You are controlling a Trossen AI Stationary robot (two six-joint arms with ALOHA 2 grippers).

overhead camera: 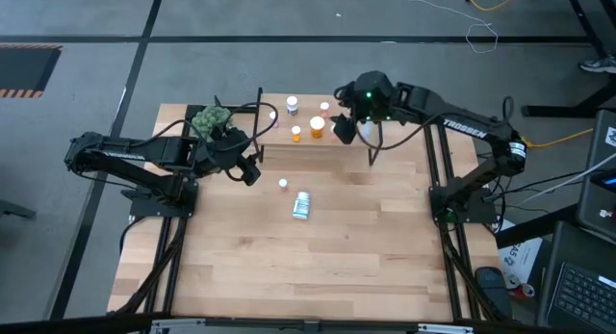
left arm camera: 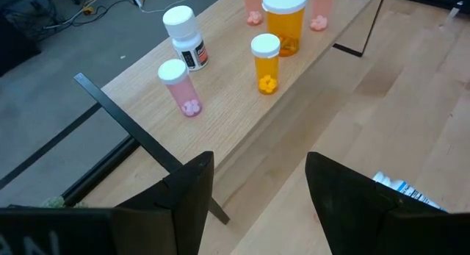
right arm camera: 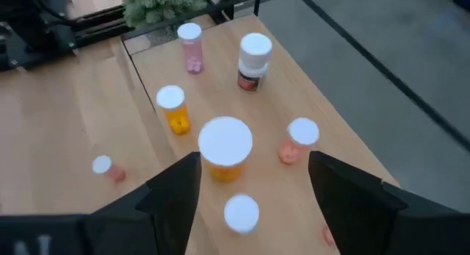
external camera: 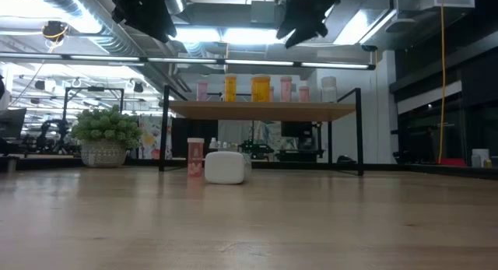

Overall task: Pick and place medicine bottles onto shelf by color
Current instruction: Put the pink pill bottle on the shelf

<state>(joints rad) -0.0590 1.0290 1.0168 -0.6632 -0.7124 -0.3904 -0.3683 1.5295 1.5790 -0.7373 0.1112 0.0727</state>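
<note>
The right gripper, open and empty, hovers above the shelf; next fetch the bottle lying on the table.

I see the desk as pale butcher-block wood w/ a satin sheen. Shelf: same light wood, matt, on thin black metal frame. Bottles at mid-frame look like translucent amber plastic, smooth, w/ matt white caps. Both gripper bodies matt black plastic.
</note>
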